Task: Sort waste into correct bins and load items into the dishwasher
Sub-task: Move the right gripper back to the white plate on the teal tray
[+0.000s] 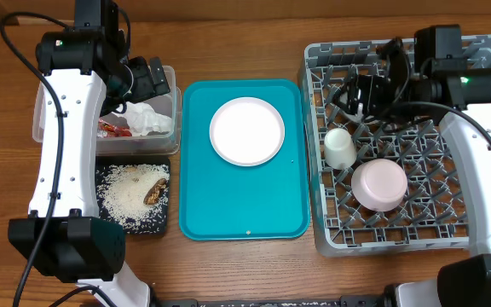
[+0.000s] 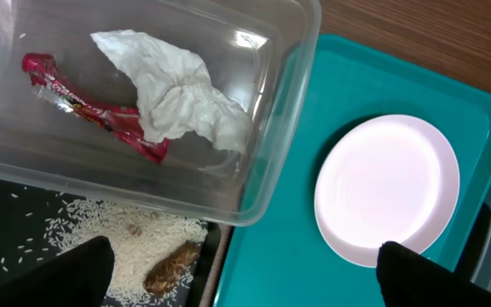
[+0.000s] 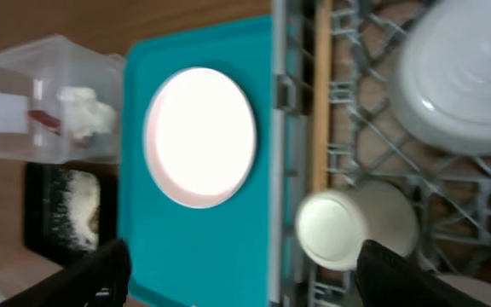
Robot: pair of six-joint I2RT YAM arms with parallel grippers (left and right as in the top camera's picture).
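One large pale pink round plate (image 1: 246, 130) lies on the teal plastic tray (image 1: 196, 205), at nine o'clock overhead from the right fingers (image 3: 92, 277), spread wide and empty over the grey plastic dish rack (image 1: 399, 232). The left fingers (image 2: 49, 277), also wide and empty, hang about as near. Racked: one white cup (image 1: 340, 148), one pale pink bowl (image 1: 378, 185), one whitish bowl (image 3: 463, 77).

From overhead the right arm (image 1: 484, 170) covers part of the far side of the dish rack (image 1: 416, 230) and hides nearly all of the whitish bowl (image 3: 463, 77), which the right wrist view cuts off at its top and right edges. That whole view is blurred. The left arm (image 1: 66, 128) masks part of the clear tub (image 1: 175, 115), and the napkin (image 1: 147, 119) overlaps the red wrapper (image 1: 113, 130). In the left wrist view a dark jaw tip hides the lower rim of the plate (image 2: 388, 188).
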